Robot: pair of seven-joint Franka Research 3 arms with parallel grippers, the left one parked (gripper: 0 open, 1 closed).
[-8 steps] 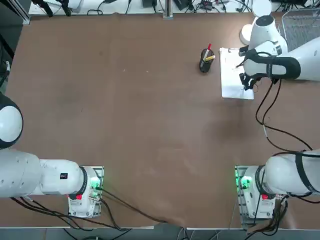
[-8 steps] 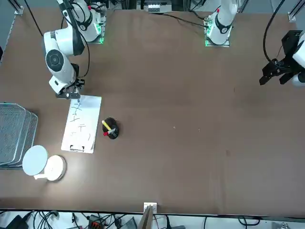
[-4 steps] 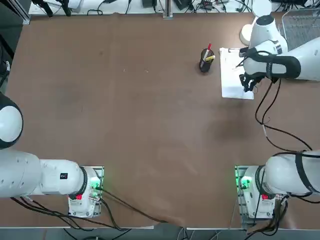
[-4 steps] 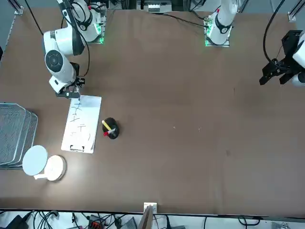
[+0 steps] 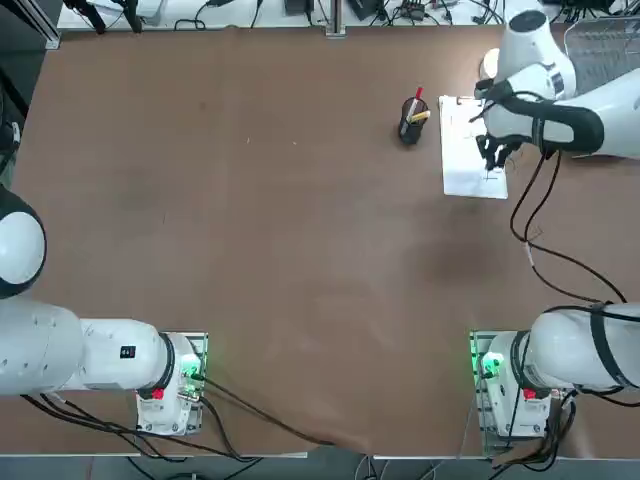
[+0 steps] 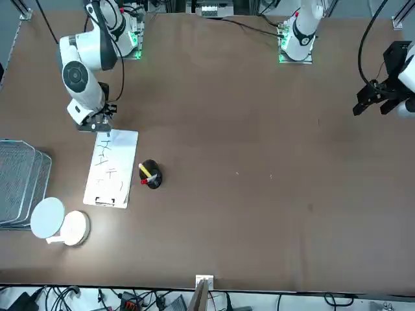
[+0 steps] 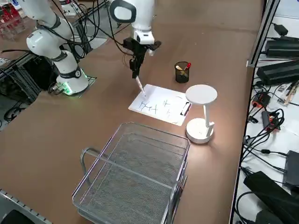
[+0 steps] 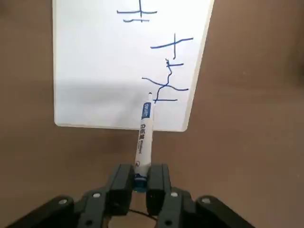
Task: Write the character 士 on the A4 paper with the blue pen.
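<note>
The top view looks down from overhead, while the front view faces the robot across the table. The right side view looks diagonally down from the robot's right; the wrist view sits closest (all 4 share the A4 paper).

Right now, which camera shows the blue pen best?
The right wrist view: the blue pen appears nearly whole between the right gripper's fingers, tip visible. The right side view shows it small and slanted; in the top and front views the arm mostly hides it.
</note>
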